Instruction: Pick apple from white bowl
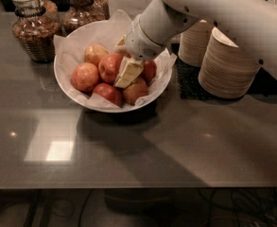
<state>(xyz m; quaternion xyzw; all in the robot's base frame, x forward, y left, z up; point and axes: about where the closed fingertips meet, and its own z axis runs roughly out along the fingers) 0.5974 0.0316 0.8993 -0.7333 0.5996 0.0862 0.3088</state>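
The white bowl [72, 86] stands on the grey counter at the back left of centre, lined with crinkled white paper. It holds several red and yellow-red apples [85, 76]. My gripper [127, 71] reaches down into the bowl from the upper right. Its cream tip sits among the apples, between a red apple [109, 66] on its left and another apple [149, 70] on its right. The white arm hides the back right part of the bowl.
Two stacks of tan disposable bowls [228, 63] lie on a black mat right of the white bowl. Two glass jars [34, 30] of nuts stand behind it at the left. The counter's front edge [138, 187] runs across the bottom.
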